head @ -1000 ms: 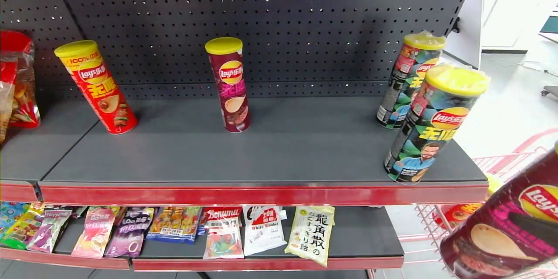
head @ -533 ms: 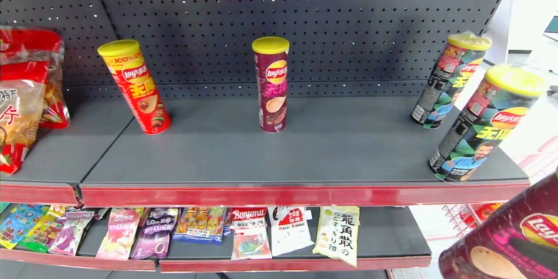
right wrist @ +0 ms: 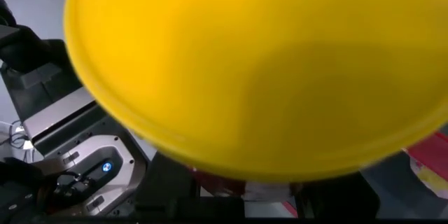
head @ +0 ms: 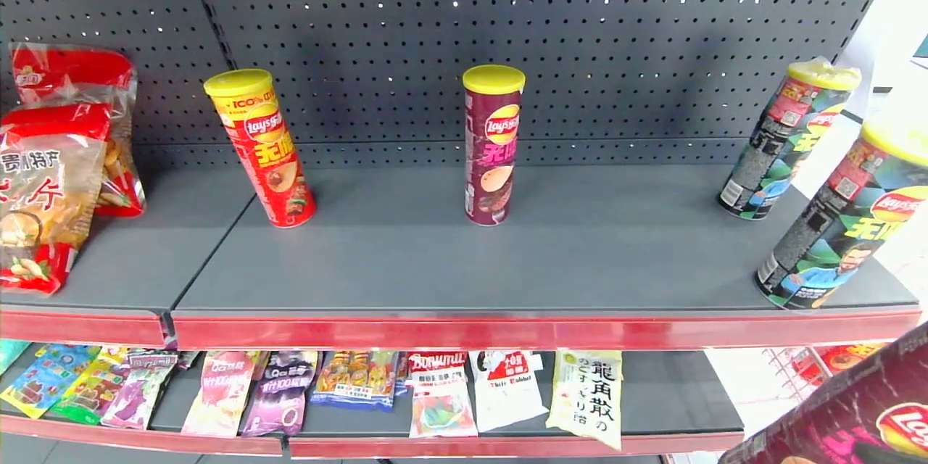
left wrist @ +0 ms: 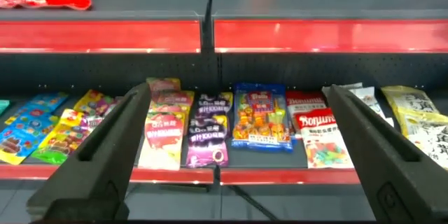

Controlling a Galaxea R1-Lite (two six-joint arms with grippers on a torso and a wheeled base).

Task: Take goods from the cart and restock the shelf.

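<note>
At the far left of the upper shelf (head: pixel 580 261), red snack bags (head: pixel 65 159) lean against the pegboard back, on their own section past a seam in the boards. Next comes a red chip can (head: pixel 261 148) standing on its base near the back. Well apart from it, a purple chip can (head: pixel 494 145) stands about mid-shelf, also toward the back.

Below them the left gripper (left wrist: pixel 238 91) hangs low before the lower shelf (head: pixel 652 391). Its two dark fingers are spread wide with nothing between them, and a row of candy packets (head: pixel 362 391) lies beyond.

Further right, a long stretch of grey board separates the purple can from two green-and-black cans. The rear one (head: pixel 790 141) is near the pegboard. The front one (head: pixel 844 232) is just at the red front lip, by the shelf's right end. That front can is the shelf item nearest the held can (head: pixel 855 413), which is off the shelf at the lower right, tilted and lower than the lip. The pink wire cart (head: pixel 794 377) shows behind it.

The wrist camera looks straight onto this can's yellow lid (right wrist: pixel 259 63). The right gripper (right wrist: pixel 252 199) seems clamped on the can's body, with dark parts showing either side beneath the lid, though the lid hides most of the grip.
</note>
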